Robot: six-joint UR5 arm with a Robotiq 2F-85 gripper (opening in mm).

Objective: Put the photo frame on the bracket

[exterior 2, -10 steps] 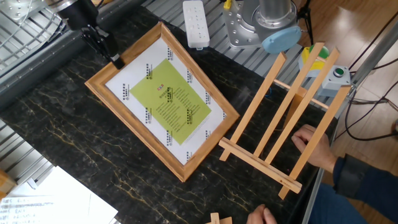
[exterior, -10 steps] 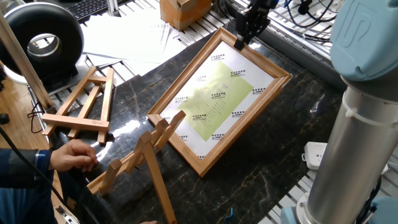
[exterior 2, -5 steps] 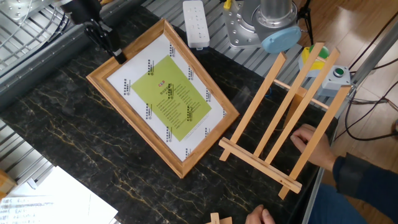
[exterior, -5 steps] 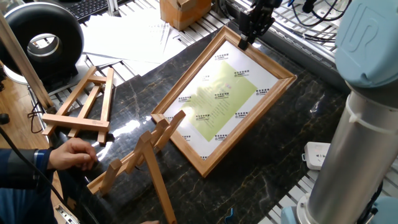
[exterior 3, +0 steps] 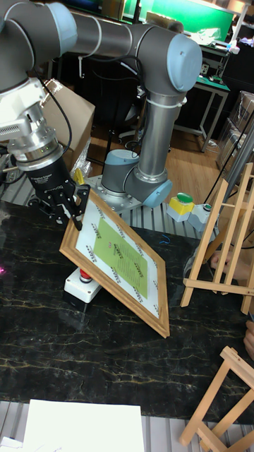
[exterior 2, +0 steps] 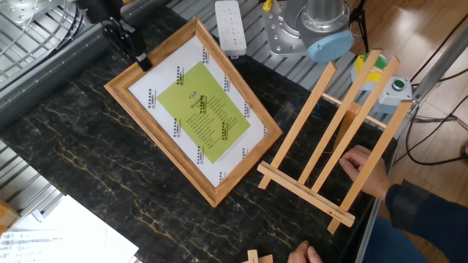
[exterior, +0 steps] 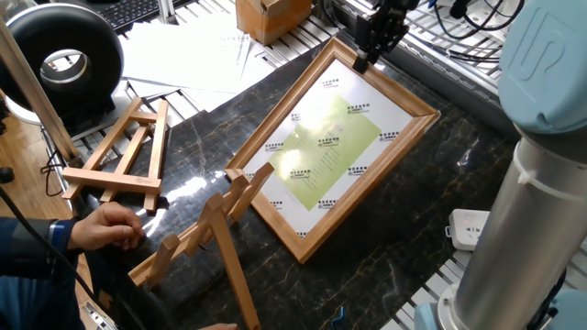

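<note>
Gripper [exterior 3: 70, 206] closed on the top edge of the photo frame [exterior 3: 116, 267], which hangs tilted, its far corner low near the tabletop. The bracket [exterior 2: 333, 139] stands close beyond the frame's lower end, steadied by a hand [exterior 2: 363, 169].

A small wooden easel [exterior: 124, 156] is seen lying flat near a black ring lamp [exterior: 62, 60]; white papers [exterior: 197, 46], a cardboard box [exterior: 271, 16] and a white power strip [exterior 2: 231, 28] are set about.
</note>
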